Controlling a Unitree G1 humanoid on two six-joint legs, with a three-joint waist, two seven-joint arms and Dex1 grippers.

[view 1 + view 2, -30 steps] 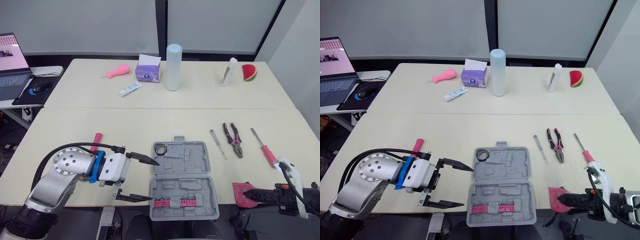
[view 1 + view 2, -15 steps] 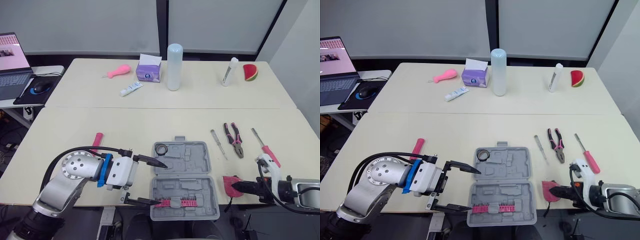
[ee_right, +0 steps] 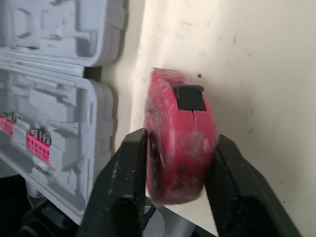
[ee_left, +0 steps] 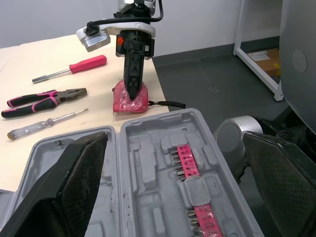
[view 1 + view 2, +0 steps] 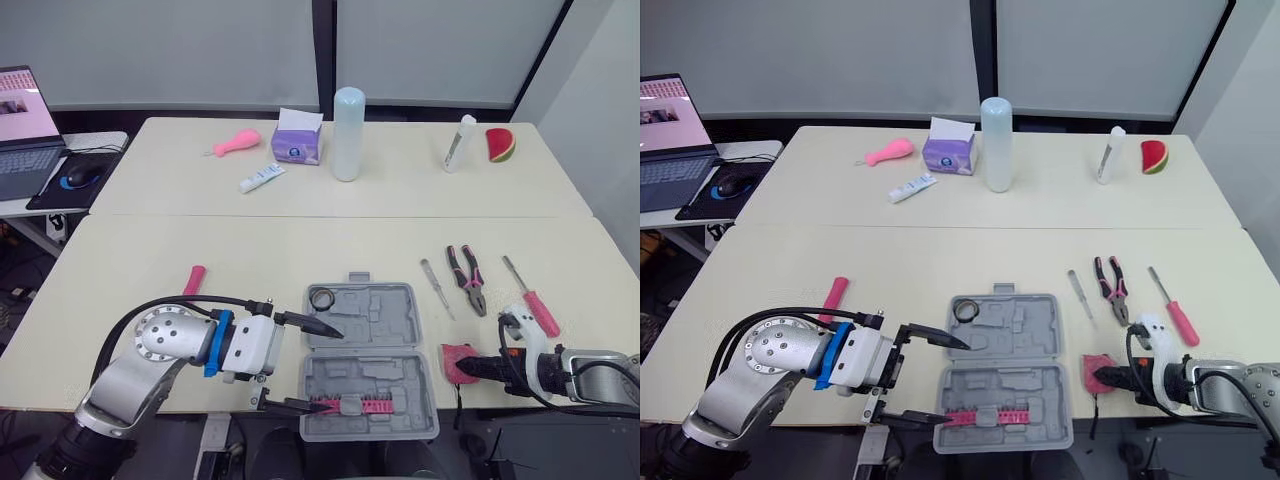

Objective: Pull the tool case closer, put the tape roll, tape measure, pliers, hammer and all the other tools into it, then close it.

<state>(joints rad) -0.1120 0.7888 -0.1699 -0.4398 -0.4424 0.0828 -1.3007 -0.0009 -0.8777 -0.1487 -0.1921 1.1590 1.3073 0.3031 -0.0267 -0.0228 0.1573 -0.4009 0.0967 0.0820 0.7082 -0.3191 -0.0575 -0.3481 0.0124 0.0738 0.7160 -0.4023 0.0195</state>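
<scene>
The grey tool case [image 5: 385, 312] lies open near the table's front edge, with a pink bit strip [image 5: 352, 406] in its near half and the black tape roll [image 5: 321, 298] in its far half. My left gripper [image 5: 326, 368] is open, one finger over the case's left side and one at its front edge. My right gripper [image 5: 468, 368] is opening around the red tape measure [image 5: 458, 361], just right of the case; the right wrist view shows the tape measure [image 3: 180, 143] between both fingers. Pliers [image 5: 467, 277], a small screwdriver [image 5: 436, 288] and a red-handled screwdriver [image 5: 530, 297] lie to the right.
A pink-handled tool [image 5: 193, 280] lies left of the case, partly behind my left arm. On the far table stand a tall bottle [image 5: 347, 134], a tissue box [image 5: 296, 140], a tube [image 5: 261, 178], a white bottle [image 5: 457, 144] and a watermelon slice [image 5: 498, 144]. A laptop [image 5: 20, 130] sits far left.
My right gripper has carried the tape measure left, up to the case's right side. My left gripper has moved right, so its fingers now reach over the case's left part.
</scene>
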